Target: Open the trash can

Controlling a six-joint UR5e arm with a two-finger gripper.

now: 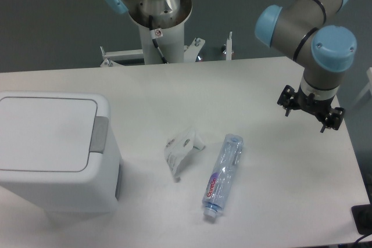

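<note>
The trash can point(52, 149) is a large white boxy bin at the left front of the table. Its flat white lid point(46, 133) lies closed, with the grey push tab point(100, 134) on its right edge. My gripper point(305, 120) hangs from the arm at the far right, above the table. It is far from the bin, its two black fingers are spread apart, and it holds nothing.
A clear plastic water bottle point(223, 175) lies on its side in the middle front. A crumpled white wrapper point(182, 150) lies just left of it. The arm's base column point(157, 33) stands behind the table's far edge. The table's right edge is close under the gripper.
</note>
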